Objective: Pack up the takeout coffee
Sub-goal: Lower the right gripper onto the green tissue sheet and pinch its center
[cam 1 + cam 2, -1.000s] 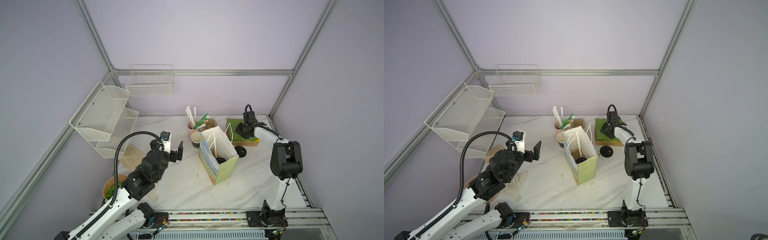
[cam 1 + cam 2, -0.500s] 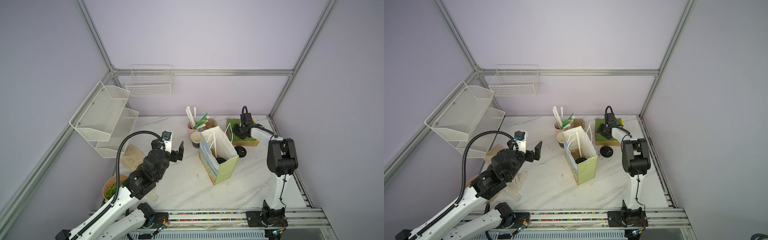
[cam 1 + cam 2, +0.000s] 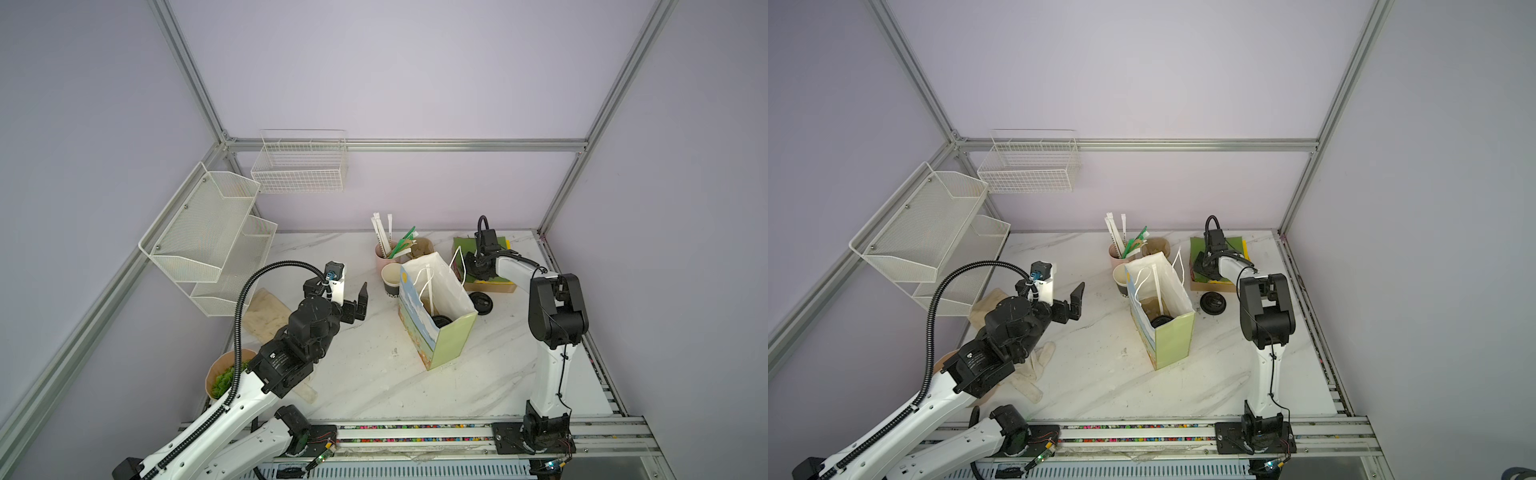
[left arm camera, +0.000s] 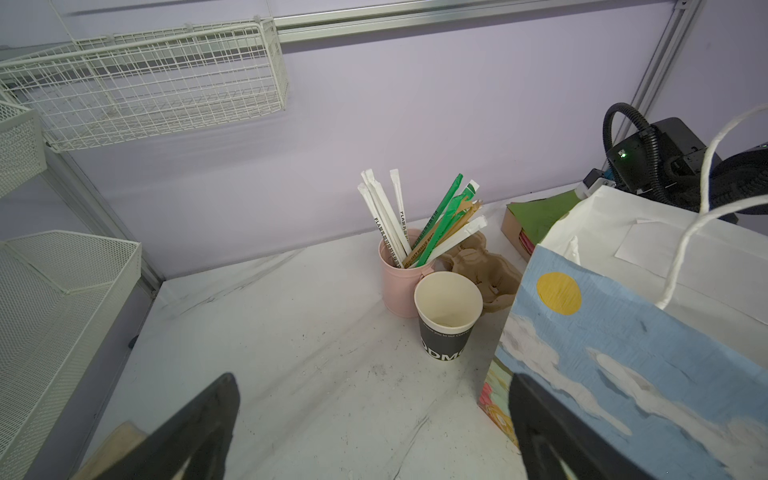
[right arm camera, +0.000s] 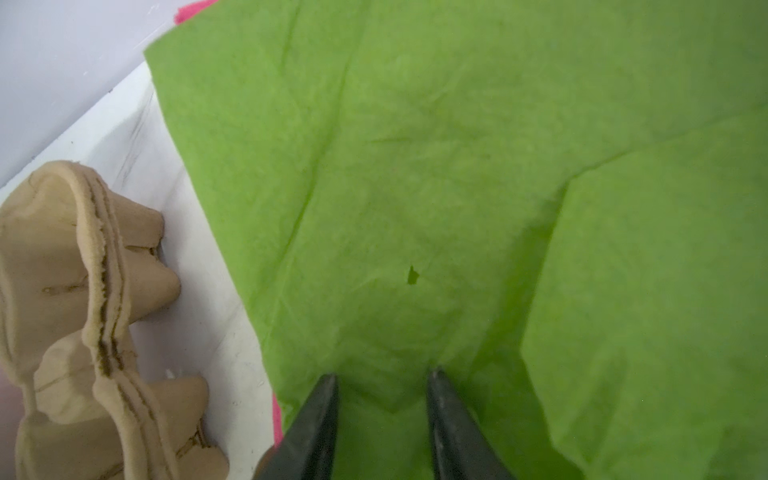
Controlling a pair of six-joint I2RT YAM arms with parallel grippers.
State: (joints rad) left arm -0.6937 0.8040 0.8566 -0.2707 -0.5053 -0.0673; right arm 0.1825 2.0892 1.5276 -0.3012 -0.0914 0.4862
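In both top views my left gripper (image 3: 351, 301) hangs above the table (image 3: 374, 382). Its jaws are spread as wide as they go and hold nothing. The paper bag (image 3: 432, 336) stands upright ahead of it, between my two grippers. The takeout coffee (image 3: 441, 322) sits deep inside that bag, with only its round black lid showing through the open mouth. A lidless black cup (image 3: 390, 282) stands beyond the left gripper's tips, just beside the bag. A loose black lid (image 3: 482, 301) lies on the table between the bag and my right gripper (image 3: 471, 268). That gripper points down onto the green napkin (image 3: 460, 245).

From the left wrist, my fingers (image 4: 208, 415) stand far apart with bare table between them. Ahead of them is the lidless black cup (image 4: 446, 328), with the pink cup of straws (image 4: 397, 282) just behind it. The bag's painted side (image 4: 623, 353) is close by one finger, and its wall hides the coffee here.

From the right wrist, my right gripper (image 5: 382, 374) has its jaws part way apart. Both tips press on the green napkin (image 5: 457, 166), which puckers in the gap. A brown pulp cup carrier (image 5: 83, 311) lies off to one side of the fingers, near the napkin's edge.
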